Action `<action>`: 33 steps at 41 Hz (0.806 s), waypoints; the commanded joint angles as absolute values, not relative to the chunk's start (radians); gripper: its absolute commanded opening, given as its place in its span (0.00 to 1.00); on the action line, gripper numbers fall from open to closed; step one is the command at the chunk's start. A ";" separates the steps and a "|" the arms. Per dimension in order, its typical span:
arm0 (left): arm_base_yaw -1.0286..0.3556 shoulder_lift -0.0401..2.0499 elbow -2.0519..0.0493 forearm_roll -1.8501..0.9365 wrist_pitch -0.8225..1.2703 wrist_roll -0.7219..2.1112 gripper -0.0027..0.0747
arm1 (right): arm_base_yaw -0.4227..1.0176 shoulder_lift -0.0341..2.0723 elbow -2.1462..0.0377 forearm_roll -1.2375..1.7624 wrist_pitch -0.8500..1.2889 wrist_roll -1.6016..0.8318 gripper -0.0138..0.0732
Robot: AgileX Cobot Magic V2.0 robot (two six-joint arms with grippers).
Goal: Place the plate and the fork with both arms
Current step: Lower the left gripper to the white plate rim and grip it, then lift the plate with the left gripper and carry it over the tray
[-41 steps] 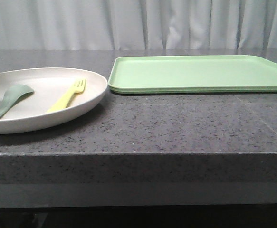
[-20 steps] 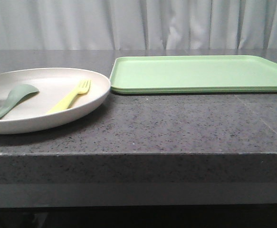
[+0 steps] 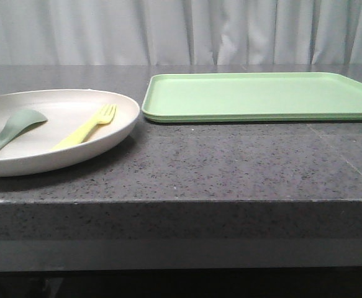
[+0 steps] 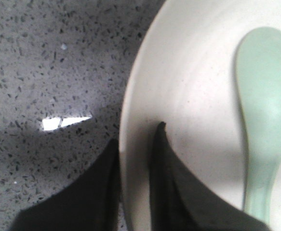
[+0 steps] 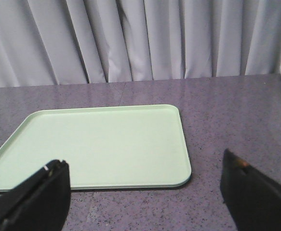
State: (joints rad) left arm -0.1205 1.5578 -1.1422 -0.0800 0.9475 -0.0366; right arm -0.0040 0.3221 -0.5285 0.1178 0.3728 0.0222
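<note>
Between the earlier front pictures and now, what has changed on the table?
The dark left arm that showed at the plate's left edge has shifted slightly; only a tip shows at the frame's left edge. The plate edged toward the tray, then slightly back. The fork and spoon remain in the plate; the tray stayed.

The supporting surface is a dark grey speckled stone countertop (image 3: 230,161) with a thick front edge. Two items rest directly on it: the plate (image 3: 115,127), a round off-white dish at the left, and a flat rectangular light-green tray (image 3: 261,96) just beside it on the right, set farther back.
</note>
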 commanded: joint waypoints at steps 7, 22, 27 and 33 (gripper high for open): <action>-0.091 1.503 -1.171 -0.135 0.950 -0.028 0.01 | -0.008 0.337 -0.562 0.122 0.293 0.021 0.91; 0.050 1.403 -1.247 -0.395 0.954 0.056 0.01 | -0.008 0.337 -0.562 0.122 0.299 0.021 0.91; 0.062 1.405 -1.281 -0.477 0.952 0.056 0.01 | -0.008 0.337 -0.562 0.122 0.299 0.021 0.91; 0.055 1.428 -1.323 -0.576 0.952 0.058 0.01 | -0.008 0.337 -0.562 0.122 0.299 0.021 0.91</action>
State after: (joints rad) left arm 0.0613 1.4484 -1.2703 -0.4705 0.9850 0.0558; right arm -0.0040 0.3221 -0.5285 0.1178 0.3746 0.0222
